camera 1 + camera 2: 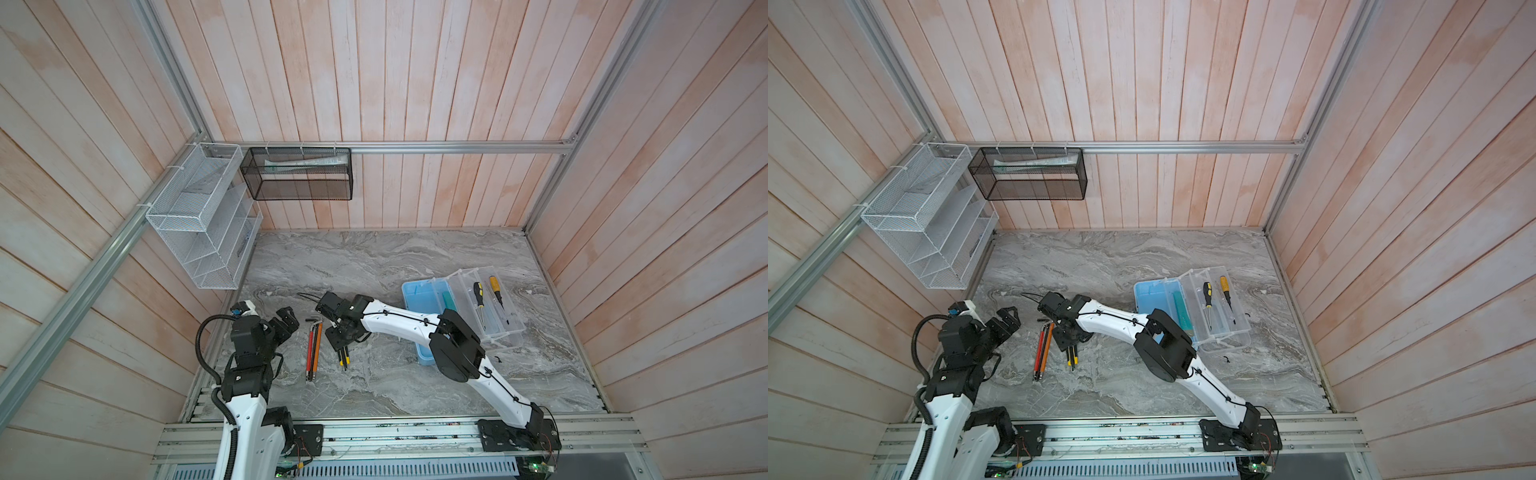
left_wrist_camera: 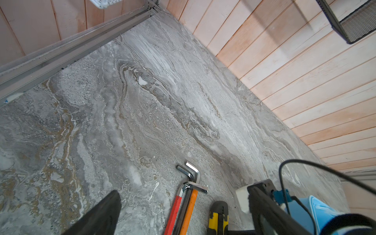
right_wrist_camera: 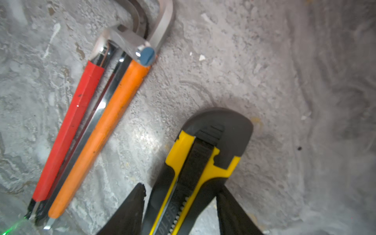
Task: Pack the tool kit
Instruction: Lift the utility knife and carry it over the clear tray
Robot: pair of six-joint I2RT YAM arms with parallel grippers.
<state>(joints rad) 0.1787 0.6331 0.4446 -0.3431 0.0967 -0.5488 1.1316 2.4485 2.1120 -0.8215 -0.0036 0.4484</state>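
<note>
**Right pincer astride the knife, grip unconfirmed**

Right pincer (image 3: 181, 191): jaws about half parted, one finger on each side of the yellow-and-black knife (image 3: 203, 154), which lies flat on the table (image 1: 374, 257). Cannot tell whether the pads press it.

Left pincer (image 1: 286, 322): released, jaws wide, empty, hovering near the table's left edge.

Blue box (image 1: 419, 297): well apart from the knife, right of centre. Clear tray (image 1: 498, 324) sits askew on it with two screwdrivers (image 1: 478, 297) inside. Hex keys (image 1: 313, 347) lie just beside the knife.

Risks (judgement):
- If the hold is off the knife's middle, the free end may droop or pivot on the lift.
- A finger dragging sideways would shove the hex keys.
- The tray overhangs the box. The right arm's elbow (image 1: 455, 345) hangs above the box's near corner, and a knock there could tip the tray.

Room:
- Bare table lies beyond and nearer than the knife, and toward the box.
- The side wall is well away from the box.
- The white wire rack (image 1: 195, 220) overhangs the far left corner.
</note>
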